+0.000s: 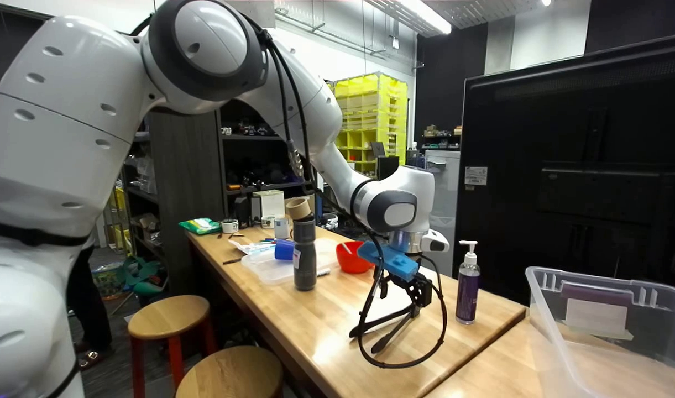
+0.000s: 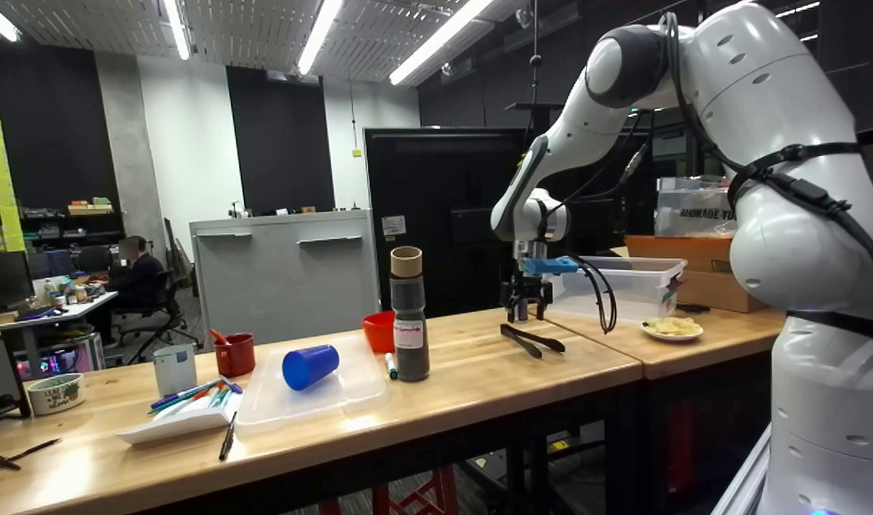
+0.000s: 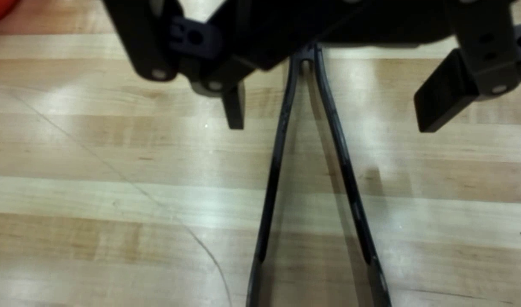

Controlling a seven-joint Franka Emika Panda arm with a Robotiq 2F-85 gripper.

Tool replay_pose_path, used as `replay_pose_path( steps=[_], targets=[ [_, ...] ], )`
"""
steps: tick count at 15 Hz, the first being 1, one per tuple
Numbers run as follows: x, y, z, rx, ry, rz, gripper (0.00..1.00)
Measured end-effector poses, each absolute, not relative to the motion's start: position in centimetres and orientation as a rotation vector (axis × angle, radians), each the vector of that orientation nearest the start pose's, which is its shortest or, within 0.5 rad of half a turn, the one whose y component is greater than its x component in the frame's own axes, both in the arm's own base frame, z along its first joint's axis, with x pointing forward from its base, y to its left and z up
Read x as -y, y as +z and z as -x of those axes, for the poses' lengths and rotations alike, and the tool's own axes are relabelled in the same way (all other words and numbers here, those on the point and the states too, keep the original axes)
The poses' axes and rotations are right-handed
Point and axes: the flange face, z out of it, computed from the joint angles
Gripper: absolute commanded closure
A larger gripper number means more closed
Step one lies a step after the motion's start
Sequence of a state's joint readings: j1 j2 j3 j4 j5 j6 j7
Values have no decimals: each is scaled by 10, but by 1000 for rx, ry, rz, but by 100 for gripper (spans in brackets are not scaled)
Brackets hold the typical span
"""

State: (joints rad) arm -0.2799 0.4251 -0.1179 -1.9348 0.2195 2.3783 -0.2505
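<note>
The end effector (image 3: 332, 127) hangs above the black tongs (image 3: 275, 170), its two fingers (image 3: 441, 94) standing wide apart; in the wrist view the tongs appear between them, with wood showing on both sides. The tongs lie on the tabletop (image 1: 326, 315), hinge end beneath the end effector, arms spread in a V. In both exterior views, a red bowl (image 2: 377, 332) and a dark grey bottle (image 2: 410, 350) stand left of the tongs, a clear plastic bin (image 2: 636, 297) right. In an exterior view, a pump bottle (image 1: 467, 293) stands near the tongs, on their right.
</note>
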Motion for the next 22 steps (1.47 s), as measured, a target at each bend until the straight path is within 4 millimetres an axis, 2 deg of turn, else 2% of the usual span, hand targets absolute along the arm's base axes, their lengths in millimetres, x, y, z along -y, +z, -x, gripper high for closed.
replay_pose_path(
  steps=[6, 16, 22],
  targets=[
    [239, 266, -569, -440, -100, 3022, 0],
    [214, 255, -568, -386, -77, 3021, 0],
    [220, 251, -563, -404, -65, 3018, 0]
  ],
)
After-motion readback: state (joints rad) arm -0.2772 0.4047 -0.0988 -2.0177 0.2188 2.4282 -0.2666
